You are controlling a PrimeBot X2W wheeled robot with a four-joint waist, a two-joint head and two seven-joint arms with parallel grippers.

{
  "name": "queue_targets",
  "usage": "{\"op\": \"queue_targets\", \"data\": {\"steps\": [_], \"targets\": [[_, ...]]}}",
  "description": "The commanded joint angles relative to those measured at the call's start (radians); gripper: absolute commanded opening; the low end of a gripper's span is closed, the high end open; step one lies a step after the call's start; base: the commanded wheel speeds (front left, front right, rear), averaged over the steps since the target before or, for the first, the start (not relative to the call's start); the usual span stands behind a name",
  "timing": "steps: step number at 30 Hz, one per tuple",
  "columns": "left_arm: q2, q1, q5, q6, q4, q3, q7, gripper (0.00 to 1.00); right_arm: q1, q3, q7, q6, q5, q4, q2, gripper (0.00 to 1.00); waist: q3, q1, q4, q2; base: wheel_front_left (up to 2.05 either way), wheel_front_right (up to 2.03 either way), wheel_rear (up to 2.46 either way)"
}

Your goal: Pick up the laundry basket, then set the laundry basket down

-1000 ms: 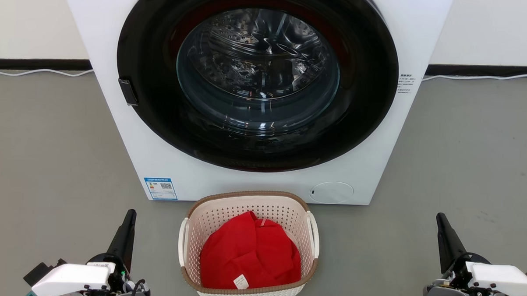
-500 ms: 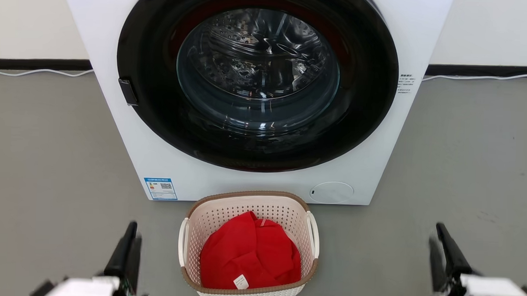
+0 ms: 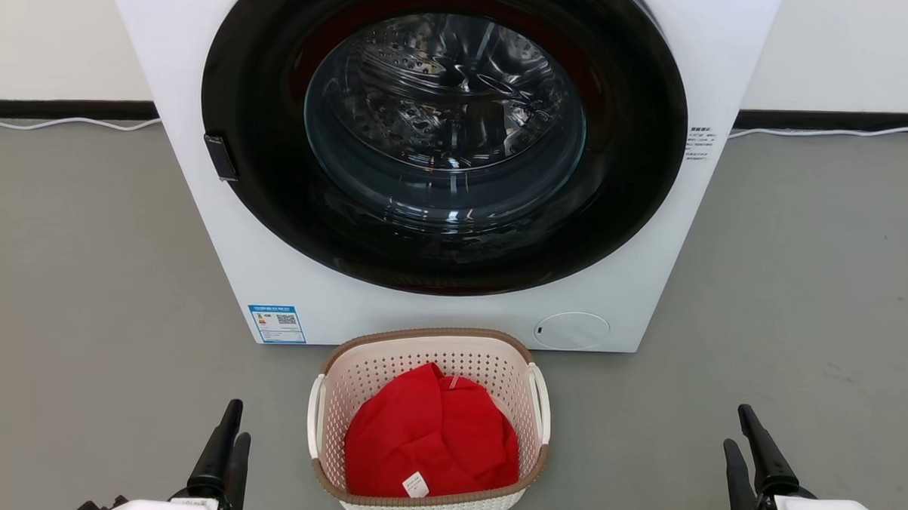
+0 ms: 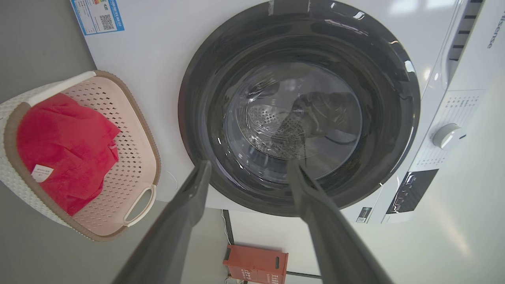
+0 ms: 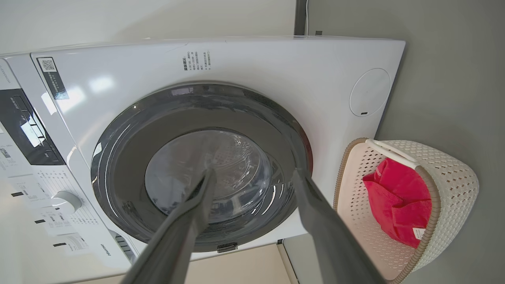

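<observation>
A white washing machine (image 3: 459, 315) with a dark round door (image 3: 444, 119) is set on a grey floor (image 3: 83, 272); a blue label (image 3: 276, 324) is stuck near its lower corner.

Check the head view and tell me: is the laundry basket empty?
No, a red garment with a small white tag lies inside the laundry basket.

The laundry basket (image 3: 428, 334) is standing on the floor (image 3: 82, 310), just in front of the washing machine (image 3: 272, 279), and a cloth (image 3: 425, 443) is lying inside it. The left gripper (image 3: 239, 421) is hovering to its left and the right gripper (image 3: 736, 426) to its right, both well apart from it.
</observation>
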State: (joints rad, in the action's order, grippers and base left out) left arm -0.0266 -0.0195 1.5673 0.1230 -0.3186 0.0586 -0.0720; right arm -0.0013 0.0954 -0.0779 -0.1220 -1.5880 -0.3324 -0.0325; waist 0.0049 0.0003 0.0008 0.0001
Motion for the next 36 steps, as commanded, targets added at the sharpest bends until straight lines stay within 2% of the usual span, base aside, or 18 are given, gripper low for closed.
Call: {"op": "queue_targets", "data": {"steps": [1, 12, 29, 36], "targets": [[-0.005, 0.029, -0.022, 0.001, 0.037, -0.002, 0.009, 1.00, -0.033, -0.008, 0.015, -0.001, 0.023, 0.035, -0.008, 1.00, 0.001, -0.0002, 0.000, -0.0001, 0.00, 0.00, 0.00], [-0.006, 0.032, -0.166, -0.018, 0.080, -0.019, 0.041, 1.00, -0.037, -0.036, 0.047, -0.002, 0.170, 0.068, -0.009, 1.00, 0.005, -0.0002, 0.001, -0.0001, 0.00, 0.00, 0.00], [-0.009, 0.023, -0.499, -0.073, 0.136, -0.085, 0.091, 1.00, -0.030, -0.104, 0.097, -0.003, 0.437, 0.105, -0.011, 1.00, 0.003, -0.0002, 0.003, -0.0001, 0.00, 0.00, 0.00], [-0.014, 0.020, -0.594, -0.098, 0.143, -0.108, 0.109, 1.00, -0.028, -0.126, 0.115, -0.004, 0.522, 0.109, -0.011, 1.00, 0.004, -0.0002, 0.004, -0.0001, 0.00, 0.00, 0.00]]}}
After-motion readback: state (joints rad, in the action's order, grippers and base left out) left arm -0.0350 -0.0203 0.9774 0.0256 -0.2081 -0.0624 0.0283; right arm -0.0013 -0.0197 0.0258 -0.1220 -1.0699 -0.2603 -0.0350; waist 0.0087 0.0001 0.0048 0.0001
